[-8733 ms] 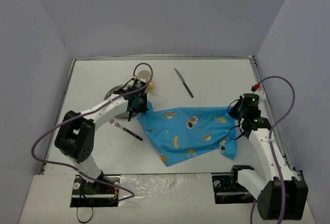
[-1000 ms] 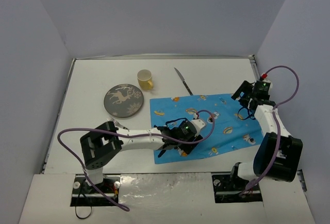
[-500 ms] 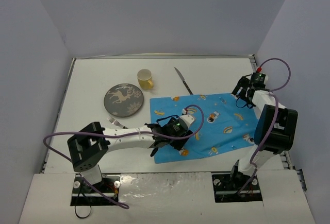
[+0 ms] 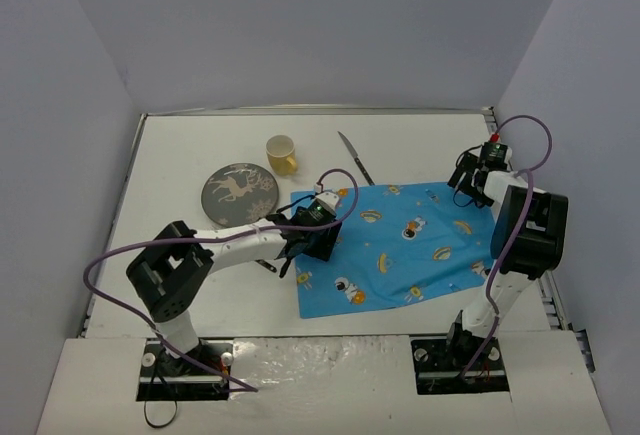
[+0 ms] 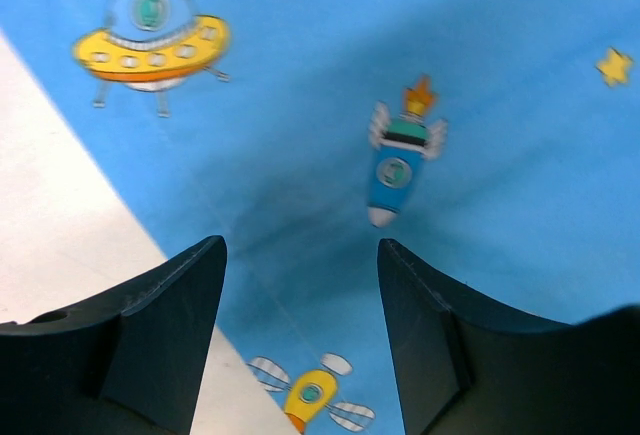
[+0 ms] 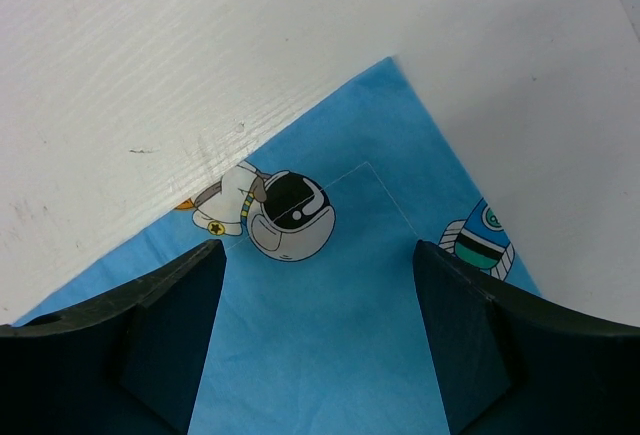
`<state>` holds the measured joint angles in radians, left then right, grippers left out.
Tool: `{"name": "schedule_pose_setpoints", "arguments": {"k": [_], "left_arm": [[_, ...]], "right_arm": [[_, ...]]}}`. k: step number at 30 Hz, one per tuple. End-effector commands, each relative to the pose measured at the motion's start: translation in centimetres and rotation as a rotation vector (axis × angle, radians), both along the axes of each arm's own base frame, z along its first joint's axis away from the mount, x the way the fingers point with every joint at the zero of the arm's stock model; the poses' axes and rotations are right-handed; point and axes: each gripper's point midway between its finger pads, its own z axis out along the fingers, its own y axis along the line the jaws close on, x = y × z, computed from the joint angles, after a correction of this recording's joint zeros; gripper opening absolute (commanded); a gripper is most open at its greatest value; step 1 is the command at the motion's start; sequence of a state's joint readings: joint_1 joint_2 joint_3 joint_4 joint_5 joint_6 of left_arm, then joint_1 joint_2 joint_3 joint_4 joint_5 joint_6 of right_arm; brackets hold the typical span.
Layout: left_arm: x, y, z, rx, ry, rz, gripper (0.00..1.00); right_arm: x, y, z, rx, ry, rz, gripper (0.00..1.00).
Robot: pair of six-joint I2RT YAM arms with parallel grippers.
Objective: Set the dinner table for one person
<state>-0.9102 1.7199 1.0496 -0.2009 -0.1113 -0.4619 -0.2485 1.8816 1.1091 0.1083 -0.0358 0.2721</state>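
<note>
The dinner table (image 4: 180,155) is a white top, also seen in the left wrist view (image 5: 50,205) and the right wrist view (image 6: 200,35). A blue cartoon-print placemat (image 4: 410,245) lies flat on its right half. My left gripper (image 4: 298,247) hovers open over the mat's left edge (image 5: 190,225), with nothing between its fingers (image 5: 300,245). My right gripper (image 4: 466,185) is open just above the mat's far right corner (image 6: 385,75), and its jaws (image 6: 318,250) are empty.
A dark plate with a deer print (image 4: 240,195) lies left of the mat. A yellow cup (image 4: 282,155) and a knife (image 4: 355,160) lie behind it. A fork's dark handle (image 4: 263,265) shows under my left arm. Grey walls close in the table.
My left gripper has moved from the mat's near middle up and left to its left edge. The right gripper has shifted slightly back at the far right corner and opened.
</note>
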Motion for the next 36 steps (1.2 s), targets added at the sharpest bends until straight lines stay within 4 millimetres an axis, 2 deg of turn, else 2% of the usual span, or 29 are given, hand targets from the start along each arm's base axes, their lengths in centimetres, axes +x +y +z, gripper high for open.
{"name": "schedule_pose_setpoints", "arguments": {"k": [1,5,12,16,22,23,26,28,31,32,34,36], "left_arm": [[3.9,0.5,4.0,-0.082,-0.071,0.158,0.58],[7.1,2.5,4.0,-0.104,-0.061,0.321,0.59],[10.3,3.3,1.9,-0.061,-0.041,0.429,0.59],[11.3,4.3,0.2,-0.041,-0.011,0.487,0.59],[11.7,4.6,-1.3,-0.005,0.007,0.502,0.59],[11.8,4.6,-1.8,0.003,0.015,0.504,0.59],[11.7,4.7,-2.9,0.029,0.039,0.505,0.51],[11.4,4.8,-3.7,0.043,0.052,0.508,0.42],[11.1,5.0,-4.3,0.056,0.062,0.506,0.2],[11.1,5.1,-4.5,0.06,0.064,0.505,0.17],[10.9,5.1,-4.8,0.068,0.069,0.494,0.0],[10.7,5.0,-5.0,0.069,0.072,0.477,0.0]], "right_arm": [[2.1,-1.4,2.5,-0.073,-0.082,0.006,0.74],[2.6,-1.6,2.6,-0.084,-0.084,0.017,0.76],[2.3,-2.2,0.6,-0.113,-0.03,0.014,0.77],[2.1,-2.1,-0.5,-0.11,-0.004,0.018,0.77],[1.5,-1.9,-1.7,-0.103,0.028,0.025,0.75],[1.2,-1.9,-2.0,-0.099,0.034,0.022,0.72],[0.3,-2.1,-2.6,-0.092,0.057,-0.008,0.56],[-0.5,-2.1,-3.1,-0.074,0.071,-0.025,0.45],[-1.8,-2.4,-3.7,-0.05,0.091,-0.074,0.25],[-2.3,-2.5,-4.0,-0.046,0.102,-0.083,0.2],[-3.8,-2.7,-4.5,-0.04,0.124,-0.119,0.07],[-4.9,-2.9,-4.6,-0.045,0.142,-0.143,0.0]]}}
